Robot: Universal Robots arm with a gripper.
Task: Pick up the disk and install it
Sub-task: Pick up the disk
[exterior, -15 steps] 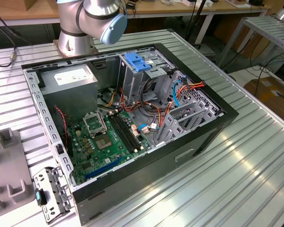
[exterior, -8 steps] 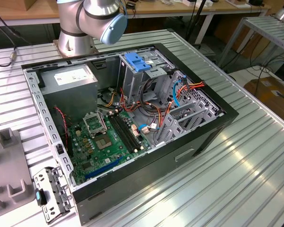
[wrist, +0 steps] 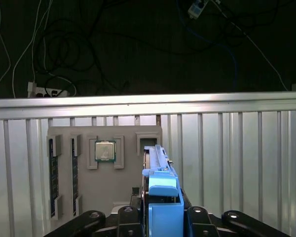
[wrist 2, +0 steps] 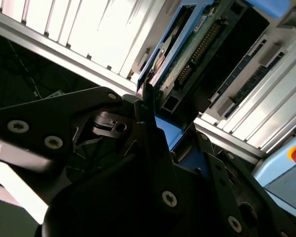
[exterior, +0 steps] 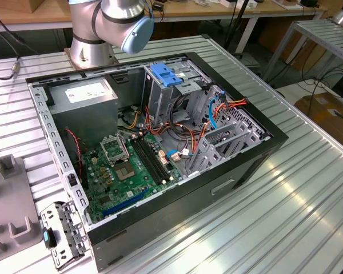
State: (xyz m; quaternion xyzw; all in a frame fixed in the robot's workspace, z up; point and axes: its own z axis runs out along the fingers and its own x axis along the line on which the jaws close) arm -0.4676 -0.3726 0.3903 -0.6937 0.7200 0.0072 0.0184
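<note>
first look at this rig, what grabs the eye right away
In the exterior view, an open computer case lies on its side on the ribbed metal table, its green circuit board bared. In the first wrist view, the disk in its bright blue frame is edge-on at a grey tray holding a square chip.

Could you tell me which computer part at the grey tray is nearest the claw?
The disk, standing on edge in its blue carrier at the claw; the chip and the two memory sticks sit further off in their slots.
</note>
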